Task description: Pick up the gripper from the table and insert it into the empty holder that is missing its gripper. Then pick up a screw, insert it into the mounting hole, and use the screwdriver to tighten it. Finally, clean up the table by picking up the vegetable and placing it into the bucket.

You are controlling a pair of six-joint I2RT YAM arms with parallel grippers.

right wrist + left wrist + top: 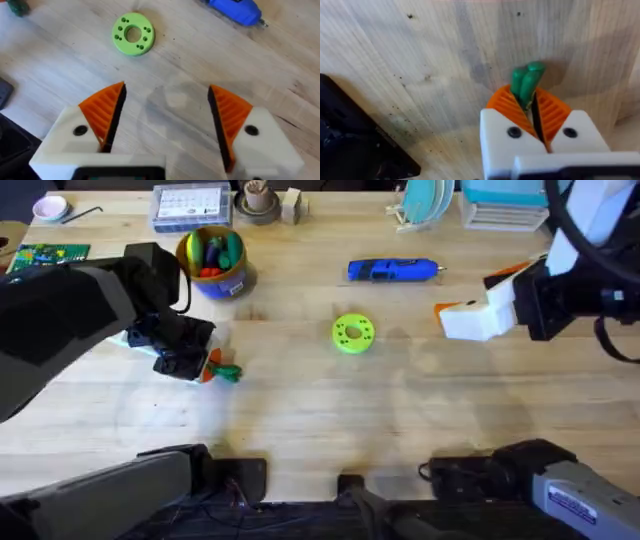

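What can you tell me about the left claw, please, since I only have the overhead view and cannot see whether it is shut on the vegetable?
Observer: In the left wrist view, the left claw is shut on the vegetable, whose green end sticks out past the orange pads.
Operator: Thank you. Is the right claw holding anything?
Observer: No. In the right wrist view, the right claw is open, with bare table between its fingers.
Operator: Are both of its ribbed inserts fitted?
Observer: Yes, each white finger carries a ribbed insert.
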